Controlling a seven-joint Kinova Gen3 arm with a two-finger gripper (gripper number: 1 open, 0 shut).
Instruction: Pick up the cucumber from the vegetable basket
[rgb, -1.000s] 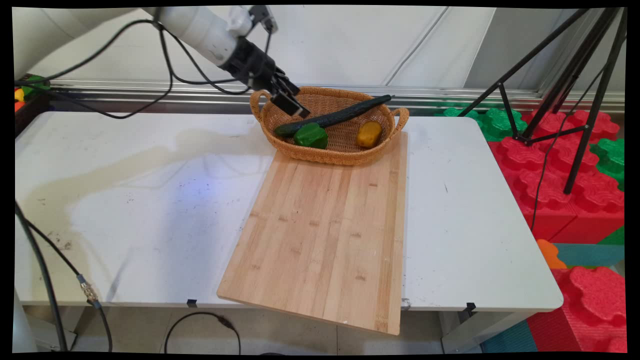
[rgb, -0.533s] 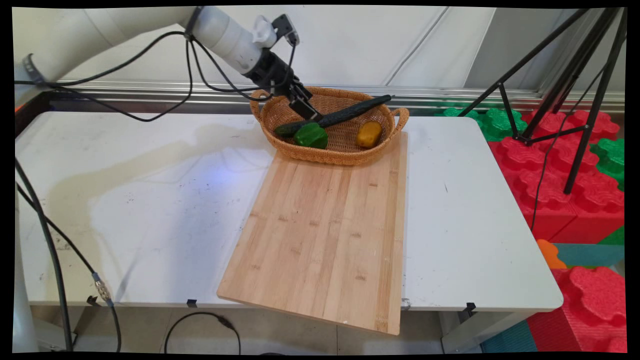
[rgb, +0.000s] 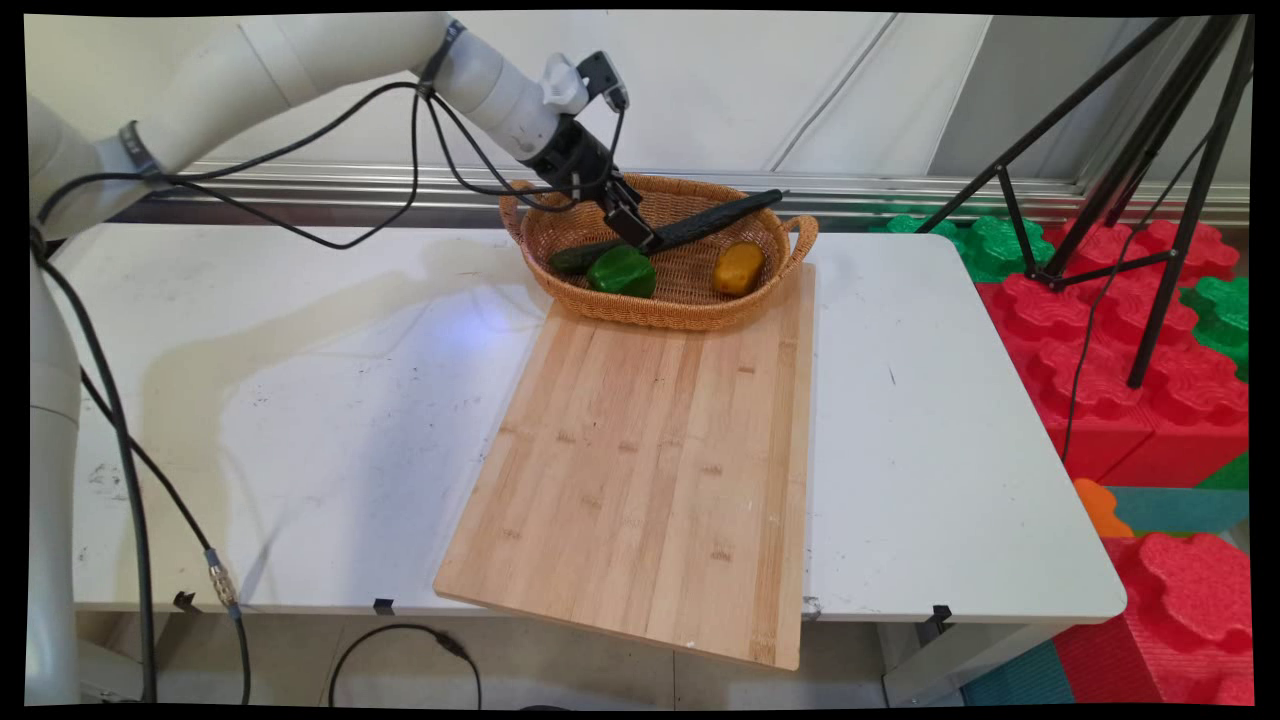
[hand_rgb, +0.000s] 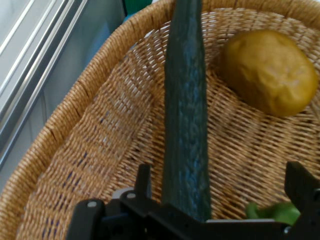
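A white table is seen from above its near side, with a wall behind it. A large wooden cutting board is laid on the table's middle, slightly skewed, its near edge overhanging the table's front. At the board's far end an oval wicker basket with two loop handles is set, its near wall resting on the board.

Three things are held in the basket. A long dark green cucumber is laid slantwise, one end down by the basket's left inner wall and the other propped over the far right rim. A green bell pepper is placed at the near left, just beside the cucumber's lower end. A yellow-brown potato is placed toward the right, apart from the green pepper.

The black gripper is reached down into the basket from the upper left, and it is positioned at the cucumber's lower half. In the hand view the fingers are seen spread apart, with the cucumber lying between them, nearer to the left finger than the right; whether either finger touches it cannot be told. The potato is seen beyond on the right, and a bit of the green pepper is visible by the right finger.
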